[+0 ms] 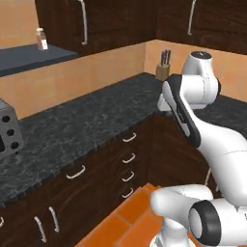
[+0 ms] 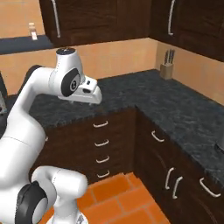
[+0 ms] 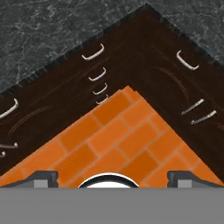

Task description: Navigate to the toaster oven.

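The toaster oven [image 1: 8,131] is cut by the far left edge of the left base view. It is a silver-grey box on the dark counter, with round black knobs down its near side. My gripper [image 3: 113,178] hangs over the inner corner of the L-shaped counter, well to the right of the oven, and points down at the floor. Its two dark fingertips [image 3: 43,177] stand far apart with nothing between them, so it is open. In the right base view the hand [image 2: 89,92] sits above the counter's front edge.
The dark granite counter [image 1: 101,113] runs along two walls and meets in a corner, over dark wood drawers [image 2: 101,142]. A knife block [image 2: 166,68] stands in the back corner. A bottle [image 1: 41,38] sits on a high shelf. Orange brick floor [image 3: 109,140] lies below.
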You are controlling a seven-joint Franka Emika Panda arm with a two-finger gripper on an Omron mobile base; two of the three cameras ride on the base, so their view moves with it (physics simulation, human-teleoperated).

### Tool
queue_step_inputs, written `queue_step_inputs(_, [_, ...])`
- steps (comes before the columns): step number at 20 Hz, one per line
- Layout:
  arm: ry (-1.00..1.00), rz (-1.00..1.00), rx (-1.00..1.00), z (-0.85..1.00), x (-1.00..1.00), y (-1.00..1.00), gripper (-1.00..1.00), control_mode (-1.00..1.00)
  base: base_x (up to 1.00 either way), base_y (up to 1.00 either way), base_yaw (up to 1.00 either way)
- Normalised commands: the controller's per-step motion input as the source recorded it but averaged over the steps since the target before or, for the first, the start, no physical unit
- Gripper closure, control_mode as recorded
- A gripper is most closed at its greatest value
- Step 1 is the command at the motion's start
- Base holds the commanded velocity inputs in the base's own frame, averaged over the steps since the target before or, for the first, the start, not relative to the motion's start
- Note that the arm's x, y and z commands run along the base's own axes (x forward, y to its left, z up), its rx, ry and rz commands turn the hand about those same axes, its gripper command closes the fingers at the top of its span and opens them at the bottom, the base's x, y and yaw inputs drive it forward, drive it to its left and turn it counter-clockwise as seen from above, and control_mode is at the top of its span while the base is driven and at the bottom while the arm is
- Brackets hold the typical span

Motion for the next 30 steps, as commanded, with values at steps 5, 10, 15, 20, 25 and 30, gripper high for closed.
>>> queue_step_inputs(5, [0.0, 0.0, 0.0, 0.0, 0.0, 0.0, -1.0, 1.0, -0.2, 0.0, 0.99])
queue_step_inputs(10, [0.0, 0.0, 0.0, 0.0, 0.0, 0.0, -1.0, 1.0, -0.08, 0.0, 1.0])
queue_step_inputs(15, [0.0, 0.0, 0.0, 0.0, 0.0, 0.0, -1.0, 1.0, 0.0, 0.0, 0.98])
queue_step_inputs(20, [0.0, 0.0, 0.0, 0.0, 0.0, 0.0, -1.0, 1.0, 0.0, 0.0, 0.95])
queue_step_inputs(25, [0.0, 0.0, 0.0, 0.0, 0.0, 0.0, -1.0, 1.0, 0.0, 0.0, 0.94])
queue_step_inputs(30, [0.0, 0.0, 0.0, 0.0, 0.0, 0.0, -1.0, 1.0, 0.0, 0.0, 0.93])
